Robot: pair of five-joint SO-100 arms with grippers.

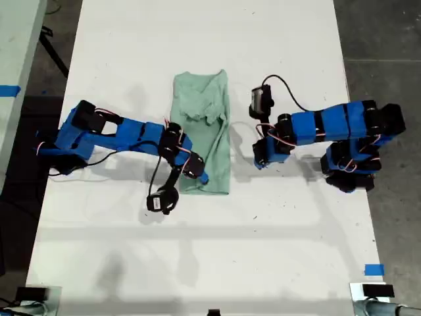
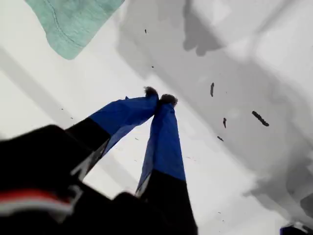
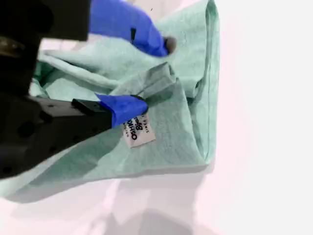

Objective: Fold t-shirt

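Counting first: one t-shirt [image 1: 212,148], two blue arms, two claws, one white table [image 1: 276,39]. The t-shirt lies near the middle of the table, folded into a tall narrow strip, pale mint green, with a rumpled bunch of cloth in its upper half as the exterior view shows it.

My second gripper [image 1: 197,174] reaches in from the exterior view's left and sits over the lower part of the strip. In the second wrist view its claw [image 3: 154,76] stands wide, the two blue fingers apart with a raised ridge of cloth between them; a small white printed label [image 3: 138,132] shows on the t-shirt [image 3: 171,142] just beside one finger. I cannot tell whether the fingers touch the cloth.

My first gripper [image 1: 260,160] comes from the exterior view's right and rests just beside the strip, off the cloth. Its claw [image 2: 159,96] is pinched narrow — the tips meet, with nothing between them — above bare tabletop. One corner of the t-shirt [image 2: 73,22] shows well apart from it.

The table is plain white with a few dark specks [image 2: 259,118]. Grey floor runs along both sides, and a second pale surface [image 1: 20,39] stands at the exterior view's left edge. Two bits of blue tape — one on the table [image 1: 373,269], one on that side surface [image 1: 8,90].
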